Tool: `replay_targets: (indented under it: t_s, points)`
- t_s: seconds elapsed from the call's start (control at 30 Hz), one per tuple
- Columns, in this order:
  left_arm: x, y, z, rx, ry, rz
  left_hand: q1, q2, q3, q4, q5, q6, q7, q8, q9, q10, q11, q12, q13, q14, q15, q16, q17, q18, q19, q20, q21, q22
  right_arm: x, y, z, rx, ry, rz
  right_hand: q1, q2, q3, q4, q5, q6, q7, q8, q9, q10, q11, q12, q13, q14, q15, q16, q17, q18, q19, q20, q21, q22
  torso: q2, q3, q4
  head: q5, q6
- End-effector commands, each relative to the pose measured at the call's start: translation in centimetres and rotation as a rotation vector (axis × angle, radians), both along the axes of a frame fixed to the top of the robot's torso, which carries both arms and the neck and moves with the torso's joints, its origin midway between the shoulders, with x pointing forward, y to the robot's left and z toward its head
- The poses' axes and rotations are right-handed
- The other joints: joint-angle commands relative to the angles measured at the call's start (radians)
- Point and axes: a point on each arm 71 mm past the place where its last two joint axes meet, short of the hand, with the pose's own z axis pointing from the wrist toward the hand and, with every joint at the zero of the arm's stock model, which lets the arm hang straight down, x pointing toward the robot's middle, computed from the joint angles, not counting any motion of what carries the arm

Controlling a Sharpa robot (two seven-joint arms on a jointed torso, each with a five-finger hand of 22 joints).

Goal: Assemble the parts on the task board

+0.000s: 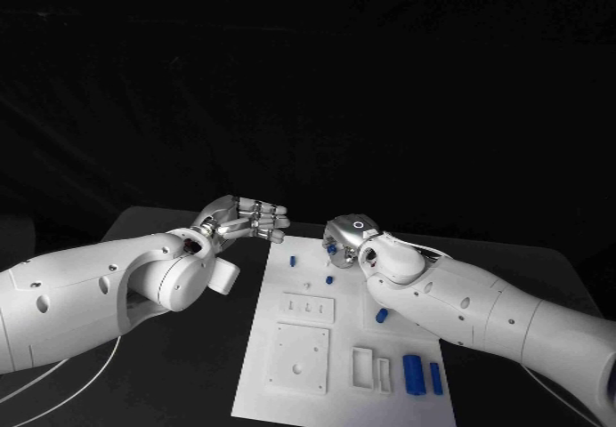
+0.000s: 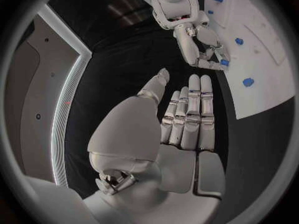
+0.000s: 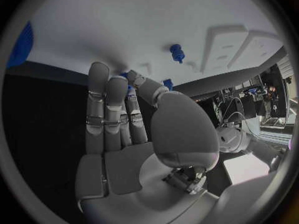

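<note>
White task board (image 1: pixel 298 356) on a black table (image 1: pixel 180 391), plain and unpatterned, with white raised blocks (image 1: pixel 303 358). Bright blue small parts (image 1: pixel 413 372) scattered across it, one blue peg (image 3: pixel 177 53) standing dark against the white. Silver left hand (image 1: pixel 247 219) and silver right hand (image 1: pixel 346 238), each on a glossy white arm (image 1: pixel 103 294).

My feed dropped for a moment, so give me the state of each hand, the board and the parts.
left hand: open, holds nothing, off the board's edge
right hand: over the board, fingers at a small blue part
task board: flat on table
large blue parts: lying loose on the board
</note>
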Motion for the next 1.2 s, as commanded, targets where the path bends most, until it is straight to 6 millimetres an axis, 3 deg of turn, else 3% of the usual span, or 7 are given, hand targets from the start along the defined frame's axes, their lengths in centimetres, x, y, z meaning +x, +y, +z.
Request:
replay_targets:
  t_s: [0.03, 0.3, 0.43, 0.57, 0.67, 1.03, 1.2]
  points:
    - [-0.1, -0.4, 0.3, -0.002, -0.009, -0.023, 0.007, -0.001, -0.002, -0.006, -0.005, -0.004, 0.000, 0.001, 0.002, -0.006, 0.001, -0.002, 0.001, 0.005, -0.001, 0.001, 0.001, 0.008, -0.002, 0.001, 0.004, -0.001, 0.0, 0.0, -0.3, -0.019, 0.010, 0.007, -0.002, 0.008, 0.001, -0.006, 0.003, 0.002, 0.002, 0.004, 0.000, 0.051, -0.050, 0.002, 0.004, 0.003, -0.005, -0.006, 0.000, 0.018, 0.005, -0.004, -0.006, 0.002, 0.001, -0.0002, -0.0013, -0.001, 0.000]
    - [-0.1, -0.4, 0.5, -0.001, -0.013, -0.024, 0.007, -0.001, -0.002, -0.006, -0.005, -0.004, 0.000, 0.001, 0.002, -0.006, 0.001, -0.002, 0.001, 0.005, -0.001, 0.001, 0.001, 0.008, -0.002, 0.001, 0.004, -0.001, 0.1, 0.0, -0.5, -0.006, 0.027, 0.010, -0.011, 0.002, 0.017, -0.001, 0.003, -0.059, 0.021, 0.002, -0.012, -0.026, -0.027, 0.001, 0.001, 0.005, 0.013, -0.009, -0.002, 0.019, 0.004, 0.009, -0.015, 0.010, -0.001, 0.0001, -0.0006, 0.000, -0.005]
    - [0.0, -0.4, 0.6, -0.001, -0.014, -0.023, 0.007, -0.001, -0.002, -0.006, -0.005, -0.004, 0.000, 0.001, 0.002, -0.006, 0.001, -0.002, 0.001, 0.005, -0.001, 0.001, 0.001, 0.008, -0.002, 0.001, 0.004, -0.001, 0.2, -0.3, -0.4, 0.026, 0.017, 0.010, -0.026, -0.046, 0.009, -0.001, 0.009, -0.149, 0.037, 0.001, -0.015, -0.150, 0.006, 0.003, 0.000, 0.000, 0.034, -0.019, -0.010, 0.035, -0.001, 0.028, -0.031, 0.005, -0.002, 0.0003, -0.0024, 0.003, -0.005]
    - [0.0, -0.3, 0.6, -0.001, -0.015, -0.021, 0.008, -0.002, -0.002, -0.005, -0.005, -0.004, 0.000, 0.001, 0.002, -0.007, 0.001, -0.002, 0.001, 0.005, 0.000, 0.000, 0.001, 0.008, -0.003, 0.001, 0.006, -0.002, 0.0, -0.5, -0.1, 0.052, -0.001, 0.011, 0.071, -0.075, -0.192, 0.044, 0.018, -0.222, 0.019, 0.002, -0.016, -0.366, 0.043, -0.003, -0.006, 0.008, 0.056, -0.052, -0.044, 0.074, 0.027, 0.061, -0.095, -0.045, -0.002, 0.0003, -0.0039, 0.003, -0.002]
    - [0.0, -0.2, 0.6, 0.000, -0.016, -0.018, 0.008, -0.002, -0.002, -0.005, -0.005, -0.004, 0.000, 0.001, 0.002, -0.007, 0.001, -0.002, 0.001, 0.005, 0.000, 0.000, 0.001, 0.008, -0.003, 0.001, 0.006, -0.002, -0.2, -1.0, 0.2, 0.065, -0.012, 0.010, 0.104, -0.102, -0.215, 0.087, 0.020, -0.233, 0.007, 0.002, -0.016, -0.427, 0.048, -0.004, -0.006, 0.008, 0.058, -0.057, -0.053, 0.077, 0.040, 0.064, -0.120, -0.068, -0.002, 0.0004, -0.0031, 0.003, -0.001]
    - [0.2, 0.8, 0.7, 0.003, -0.021, 0.004, 0.008, -0.002, -0.002, -0.005, -0.005, -0.004, 0.000, 0.001, 0.002, -0.007, 0.001, -0.002, 0.001, 0.005, 0.000, 0.000, 0.001, 0.008, -0.003, 0.001, 0.006, -0.002, -1.6, -4.8, 2.6, 0.126, -0.047, -0.012, 0.103, -0.106, -0.203, 0.083, 0.006, -0.225, 0.005, 0.002, -0.016, -0.322, 0.040, 0.000, -0.002, 0.009, 0.053, -0.055, -0.054, 0.073, 0.040, 0.060, -0.112, -0.074, -0.009, 0.0082, -0.0212, 0.008, 0.016]
    - [0.3, 1.2, 0.7, 0.004, -0.024, 0.011, 0.008, -0.002, -0.002, -0.005, -0.005, -0.004, 0.000, 0.001, 0.002, -0.007, 0.001, -0.002, 0.001, 0.005, 0.000, 0.000, 0.001, 0.008, -0.003, 0.001, 0.006, -0.002, -2.2, -7.5, 4.2, 0.178, -0.030, -0.038, 0.026, -0.085, -0.099, 0.050, 0.008, -0.186, 0.033, 0.004, -0.014, -0.120, -0.003, 0.007, 0.000, 0.009, 0.027, -0.042, -0.044, 0.050, 0.039, 0.035, -0.095, -0.063, -0.015, 0.0156, -0.0333, 0.012, 0.022]
